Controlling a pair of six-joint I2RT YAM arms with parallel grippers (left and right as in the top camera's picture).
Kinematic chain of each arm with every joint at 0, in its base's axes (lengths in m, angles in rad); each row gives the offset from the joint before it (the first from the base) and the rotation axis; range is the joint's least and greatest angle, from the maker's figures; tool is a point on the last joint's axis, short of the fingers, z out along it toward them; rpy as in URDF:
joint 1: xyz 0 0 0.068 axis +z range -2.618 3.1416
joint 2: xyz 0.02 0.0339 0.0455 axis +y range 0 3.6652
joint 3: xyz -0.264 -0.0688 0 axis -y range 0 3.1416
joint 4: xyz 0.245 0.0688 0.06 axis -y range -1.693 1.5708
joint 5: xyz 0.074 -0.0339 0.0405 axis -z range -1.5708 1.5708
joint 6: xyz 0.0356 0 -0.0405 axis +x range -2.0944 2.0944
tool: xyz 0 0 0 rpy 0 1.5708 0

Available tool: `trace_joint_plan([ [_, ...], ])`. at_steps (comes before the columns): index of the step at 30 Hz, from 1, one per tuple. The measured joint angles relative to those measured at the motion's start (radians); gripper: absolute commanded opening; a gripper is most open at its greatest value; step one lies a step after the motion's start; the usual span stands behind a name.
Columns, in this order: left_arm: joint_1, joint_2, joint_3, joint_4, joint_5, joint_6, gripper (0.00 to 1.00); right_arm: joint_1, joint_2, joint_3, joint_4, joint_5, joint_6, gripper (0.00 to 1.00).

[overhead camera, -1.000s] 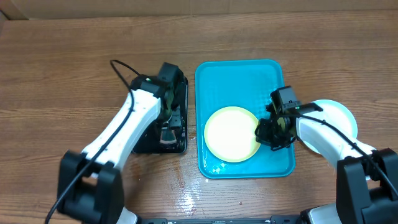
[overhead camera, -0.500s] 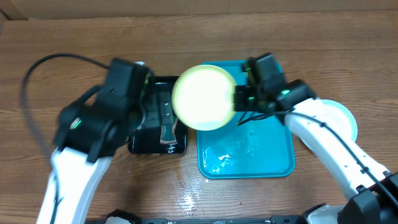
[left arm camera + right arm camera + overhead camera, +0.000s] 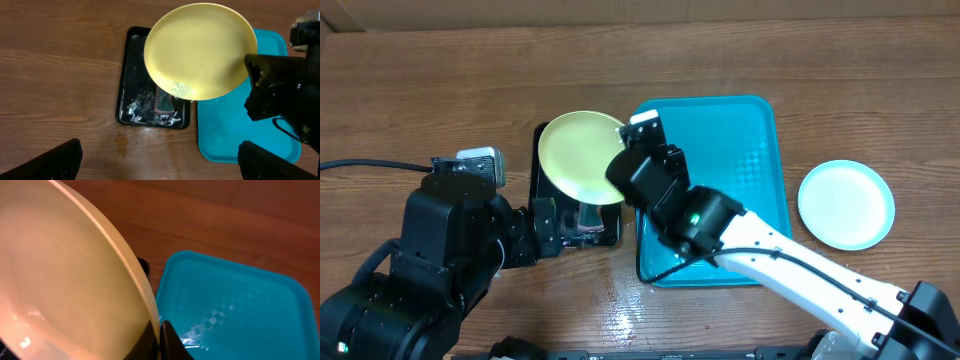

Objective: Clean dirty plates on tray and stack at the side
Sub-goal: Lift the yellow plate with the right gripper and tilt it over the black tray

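My right gripper [image 3: 625, 163] is shut on the rim of a yellow-green plate [image 3: 580, 155] and holds it tilted above the black tray [image 3: 542, 205]. In the right wrist view the fingers [image 3: 159, 336] pinch the plate's edge [image 3: 65, 280]. In the left wrist view the plate [image 3: 200, 50] hangs over the black tray's right part. The turquoise tray [image 3: 750, 140] is wet and holds no plates. A pale-blue plate [image 3: 846, 204] lies on the table to its right. My left gripper [image 3: 160, 154] is open and empty, raised near the table's front.
The black tray [image 3: 129, 75] holds foam and a dark scrubber [image 3: 164, 100]. Water drops lie on the wood [image 3: 620, 305] in front of both trays. My left arm [image 3: 440, 260] fills the front left; my right arm [image 3: 790, 270] crosses the turquoise tray's front.
My right arm lifted the yellow-green plate off the turquoise tray and carried it left over the black tray. My left arm left the black tray and rose toward the front left.
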Motion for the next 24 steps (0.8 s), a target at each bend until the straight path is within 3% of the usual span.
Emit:
trace_joint_plan([
  [12, 0.000, 0.015, 0.000, -0.001, 0.000, 0.000, 1.00, 0.068, 0.000, 0.000, 0.002, 0.266, -0.034, 0.04],
  [24, 0.000, 0.021, 0.000, -0.001, 0.000, 0.000, 1.00, 0.123, 0.000, 0.000, 0.037, 0.393, -0.109, 0.04],
])
